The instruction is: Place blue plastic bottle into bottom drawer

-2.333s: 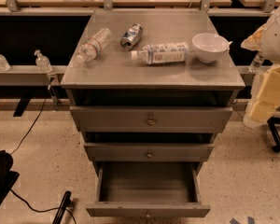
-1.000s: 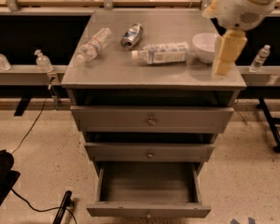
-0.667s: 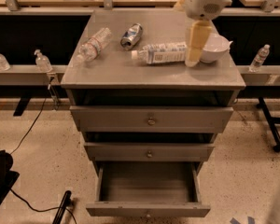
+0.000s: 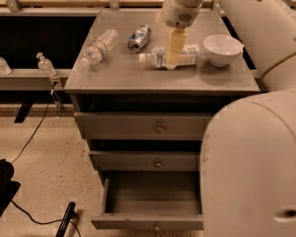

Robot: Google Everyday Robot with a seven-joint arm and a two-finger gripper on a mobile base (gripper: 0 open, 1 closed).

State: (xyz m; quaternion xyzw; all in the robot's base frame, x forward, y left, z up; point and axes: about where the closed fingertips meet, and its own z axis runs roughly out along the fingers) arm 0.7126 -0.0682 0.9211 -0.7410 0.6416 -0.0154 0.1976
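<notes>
Swung leftward, the bulky cream robot arm (image 4: 266, 23) hangs over the grey cabinet surface (image 4: 113, 75), the grey metal bottom drawer (image 4: 153, 197) stands open, and the blue-labelled clear plastic bottle (image 4: 193, 56) lies there under the claw (image 4: 174, 58), whose spread I cannot tell, so grasping and placing seem left.

My gripper (image 4: 173, 51) hangs over the blue plastic bottle (image 4: 191, 57); bowl (image 4: 223, 49) just right of it, can (image 4: 139, 37) behind-left, second bottle (image 4: 99, 47) farther left, bottom drawer (image 4: 147, 222) below, in front.
</notes>
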